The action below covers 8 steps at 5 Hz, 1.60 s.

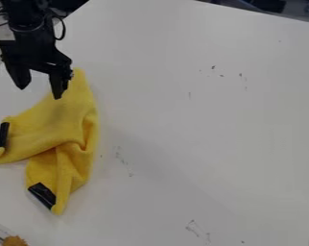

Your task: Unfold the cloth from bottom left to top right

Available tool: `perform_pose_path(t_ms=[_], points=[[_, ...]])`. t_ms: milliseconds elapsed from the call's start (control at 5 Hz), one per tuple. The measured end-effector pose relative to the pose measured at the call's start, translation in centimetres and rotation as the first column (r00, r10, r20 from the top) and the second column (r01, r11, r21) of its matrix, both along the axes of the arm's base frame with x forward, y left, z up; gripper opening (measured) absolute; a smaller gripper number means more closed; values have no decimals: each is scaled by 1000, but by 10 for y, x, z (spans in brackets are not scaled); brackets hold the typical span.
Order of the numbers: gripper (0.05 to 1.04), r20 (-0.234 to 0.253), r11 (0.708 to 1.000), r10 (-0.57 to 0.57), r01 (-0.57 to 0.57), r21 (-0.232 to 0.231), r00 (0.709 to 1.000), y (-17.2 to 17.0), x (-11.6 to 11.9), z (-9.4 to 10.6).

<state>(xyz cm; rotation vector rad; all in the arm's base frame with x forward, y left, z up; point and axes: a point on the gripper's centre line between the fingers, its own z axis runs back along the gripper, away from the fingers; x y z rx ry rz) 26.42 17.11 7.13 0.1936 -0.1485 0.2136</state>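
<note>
tool (39, 92): 2 fingers spread wide | grips nothing | over yellow cloth's (61, 120) upper part

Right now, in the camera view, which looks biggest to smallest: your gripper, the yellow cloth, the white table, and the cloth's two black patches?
1. White table
2. Yellow cloth
3. Gripper
4. Left black patch and bottom black patch: these look about alike, so I won't rank them.

Yellow cloth (57, 126), black end patches (41, 194)
</note>
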Motion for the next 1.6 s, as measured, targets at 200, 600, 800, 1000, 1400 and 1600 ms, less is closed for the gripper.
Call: perform_pose_path(t_ms=[200, 600, 800, 1000, 1400, 1600], points=[[1000, 43, 1000, 27, -26, -6, 999, 10, -4, -4], [1000, 46, 987, 160, -160, 10, 986, 51, -36, -19], [1000, 19, 978, 206, -206, 31, 978, 64, -54, -22], [1000, -16, 971, 238, -237, 23, 971, 63, -70, -31], [1000, -66, 965, 261, -263, -9, 963, 50, -83, -44], [1000, -76, 966, 256, -258, -9, 964, 48, -83, -43]])
